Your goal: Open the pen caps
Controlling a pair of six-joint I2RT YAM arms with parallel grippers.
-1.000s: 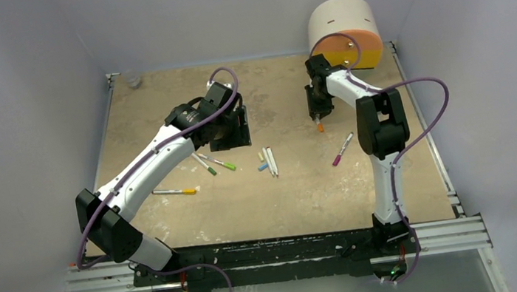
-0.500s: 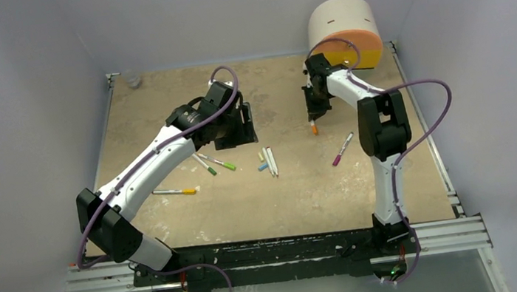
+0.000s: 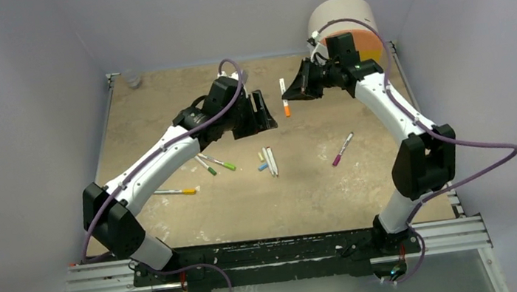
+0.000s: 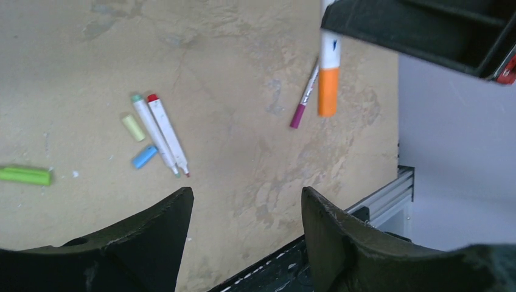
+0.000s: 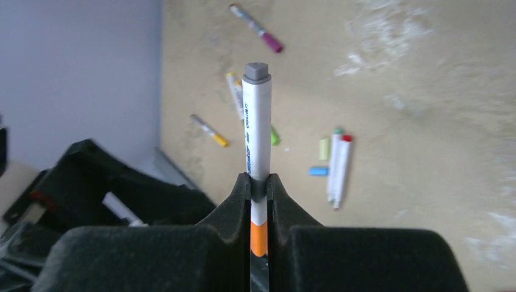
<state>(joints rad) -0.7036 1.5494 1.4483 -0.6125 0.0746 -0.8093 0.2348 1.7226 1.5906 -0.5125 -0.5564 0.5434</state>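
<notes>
White arms [image 3: 160,154], black joints [image 3: 425,164] — looping purple cables [image 3: 516,150].

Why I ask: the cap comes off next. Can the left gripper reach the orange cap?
Probably yes: the right gripper grips the pen barrel, leaving the orange cap free; the open left gripper faces it unobstructed.

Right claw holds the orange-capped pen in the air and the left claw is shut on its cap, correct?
Not quite. The right claw does hold the orange-capped pen in the air, but the left claw is open, not shut on the orange cap. The left wrist view shows the cap hanging clear of its spread jaws.
</notes>
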